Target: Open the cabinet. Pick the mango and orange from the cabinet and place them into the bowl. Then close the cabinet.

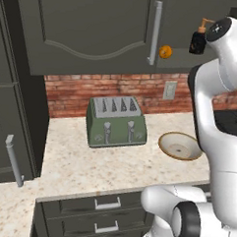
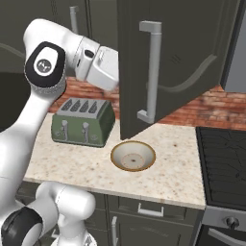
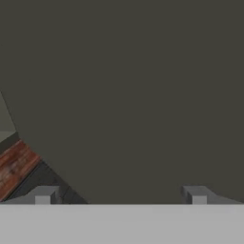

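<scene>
Grey cabinet (image 2: 182, 57) stood with its right door swung open, exposing the orange (image 1: 165, 51) on the shelf. Claw (image 3: 120, 195) was spread wide, holding nothing, facing the door panel. Bowl (image 2: 133, 155) sat empty mid-counter, ready for fruit.

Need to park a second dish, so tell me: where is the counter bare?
Bare: the counter in front of the toaster, out to its front edge, and the strip between bowl and stove. Crowded: the toaster-to-bowl gap under the open cabinet door.
</scene>
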